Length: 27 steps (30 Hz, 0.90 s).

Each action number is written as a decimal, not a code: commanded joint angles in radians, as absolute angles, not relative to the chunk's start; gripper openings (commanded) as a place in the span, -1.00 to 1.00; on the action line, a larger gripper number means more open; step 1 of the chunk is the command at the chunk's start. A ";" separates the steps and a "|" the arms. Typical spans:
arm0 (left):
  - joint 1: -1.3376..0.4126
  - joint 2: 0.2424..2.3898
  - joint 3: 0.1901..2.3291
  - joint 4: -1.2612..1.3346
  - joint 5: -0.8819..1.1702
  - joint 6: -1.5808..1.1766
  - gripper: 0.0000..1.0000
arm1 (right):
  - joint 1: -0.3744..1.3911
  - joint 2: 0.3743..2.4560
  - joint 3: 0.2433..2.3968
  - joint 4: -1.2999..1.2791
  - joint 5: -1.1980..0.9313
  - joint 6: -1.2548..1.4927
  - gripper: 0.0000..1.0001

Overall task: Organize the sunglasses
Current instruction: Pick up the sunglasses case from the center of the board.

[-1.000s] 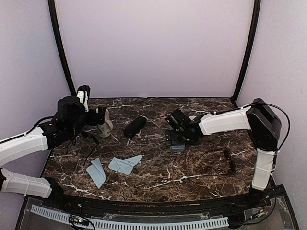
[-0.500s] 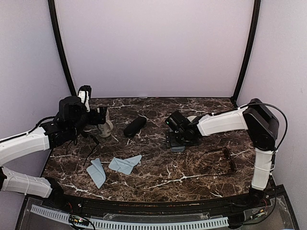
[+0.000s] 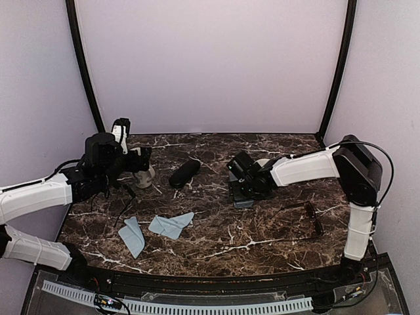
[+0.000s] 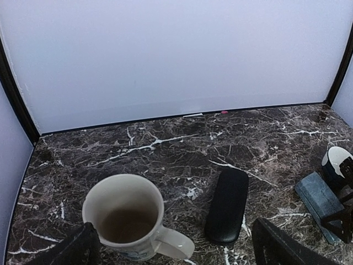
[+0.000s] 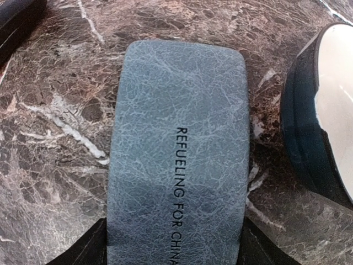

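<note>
Left gripper [image 4: 174,237] hovering wide open over mug [image 4: 126,220], holding nothing | first sunglasses [image 3: 126,194] lying on table [image 3: 262,244] near mug | right gripper [image 5: 174,245] straddling blue-grey case [image 5: 177,121], partly open, grip cannot be told | second sunglasses [image 3: 314,215] lying far right, untouched.

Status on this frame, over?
Left gripper open, empty, above mug. Right gripper straddling blue-grey case, grip unconfirmed. Right pair of sunglasses and left pair untouched.
</note>
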State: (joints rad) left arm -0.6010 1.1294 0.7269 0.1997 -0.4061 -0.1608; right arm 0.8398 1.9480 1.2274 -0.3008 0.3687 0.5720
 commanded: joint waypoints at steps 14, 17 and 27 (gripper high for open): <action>-0.609 1.317 0.470 0.826 0.390 -0.073 0.91 | 0.818 1.512 0.994 -0.118 -0.200 0.091 -0.29; -0.610 1.390 0.467 0.934 0.543 -0.122 0.91 | 0.814 1.470 0.989 -0.081 -0.317 0.082 -0.35; -0.639 1.639 0.509 1.443 0.796 -0.467 0.98 | 0.812 1.456 1.011 0.109 -0.584 0.196 -0.47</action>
